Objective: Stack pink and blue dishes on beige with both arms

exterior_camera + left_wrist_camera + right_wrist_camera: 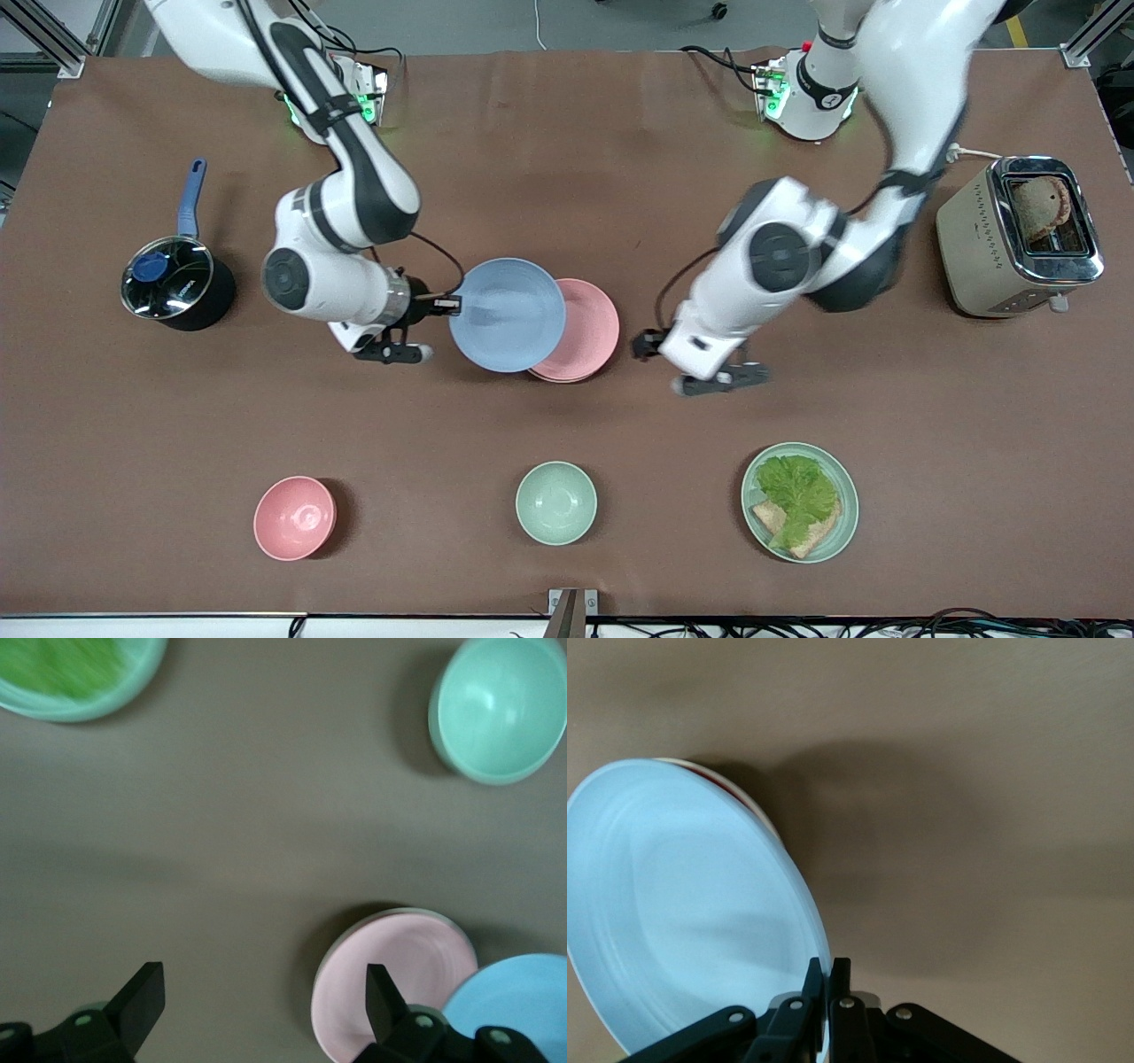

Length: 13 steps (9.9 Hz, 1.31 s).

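Observation:
My right gripper (447, 306) (830, 970) is shut on the rim of the pale blue plate (507, 314) (682, 912). It holds the plate tilted in the air, partly over the pink plate (586, 330) (403, 979). The pink plate lies flat at mid-table. A thin pale rim under it (390, 914) is all that shows of the beige plate. My left gripper (645, 344) (264, 979) hangs open and holds nothing, over the table beside the pink plate toward the left arm's end. The blue plate (523, 1001) also shows in the left wrist view.
A black pot with a blue handle (177, 283) stands at the right arm's end and a toaster (1019, 235) with bread at the left arm's end. Nearer the front camera lie a pink bowl (295, 517), a mint bowl (555, 501) (500, 709) and a mint plate with lettuce (800, 501).

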Tool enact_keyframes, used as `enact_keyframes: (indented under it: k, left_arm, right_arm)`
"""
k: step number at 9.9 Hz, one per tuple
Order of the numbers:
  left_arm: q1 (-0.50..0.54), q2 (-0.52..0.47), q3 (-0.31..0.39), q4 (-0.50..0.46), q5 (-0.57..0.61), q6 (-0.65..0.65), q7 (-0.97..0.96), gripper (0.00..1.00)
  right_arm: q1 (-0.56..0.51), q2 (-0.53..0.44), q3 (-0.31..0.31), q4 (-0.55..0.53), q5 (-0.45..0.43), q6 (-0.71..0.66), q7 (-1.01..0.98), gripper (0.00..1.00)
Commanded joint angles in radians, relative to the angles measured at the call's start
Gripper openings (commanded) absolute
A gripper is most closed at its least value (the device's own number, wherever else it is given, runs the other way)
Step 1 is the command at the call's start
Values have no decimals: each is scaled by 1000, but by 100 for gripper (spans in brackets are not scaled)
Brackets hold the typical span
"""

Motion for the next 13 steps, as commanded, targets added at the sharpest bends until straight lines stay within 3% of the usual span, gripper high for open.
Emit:
enact_keyframes:
  k: [1, 3, 7, 8, 10, 11, 12, 13]
  left_arm:
    - [110, -115, -4, -4, 19, -56, 90, 100]
    - [213, -229, -7, -2, 10, -151, 259, 100]
    - [328, -411, -2, 6, -36, -366, 477, 100]
    - [322, -453, 22, 0, -56, -407, 518, 100]
    - [248, -511, 143, -11, -58, -524, 572, 100]
    - [202, -528, 200, -11, -59, -571, 624, 100]
    - [162, -539, 250, -37, -64, -589, 682, 100]
    - [139, -565, 310, -65, -102, -589, 739, 100]
  right_arm:
    - [51, 16, -5, -14, 4, 59, 52, 2]
    - [106, 45, -5, -13, 53, 124, 52, 3]
    - [126, 96, -6, -7, 58, 184, 52, 6]
    - [115, 102, -5, 0, 58, 183, 52, 23]
    - [123, 107, -8, 6, 56, 180, 78, 89]
    - [120, 96, -11, 6, 53, 175, 85, 100]
    - [109, 46, -26, -3, 43, 154, 83, 100]
    - [105, -23, -101, -5, -4, 84, 85, 100]
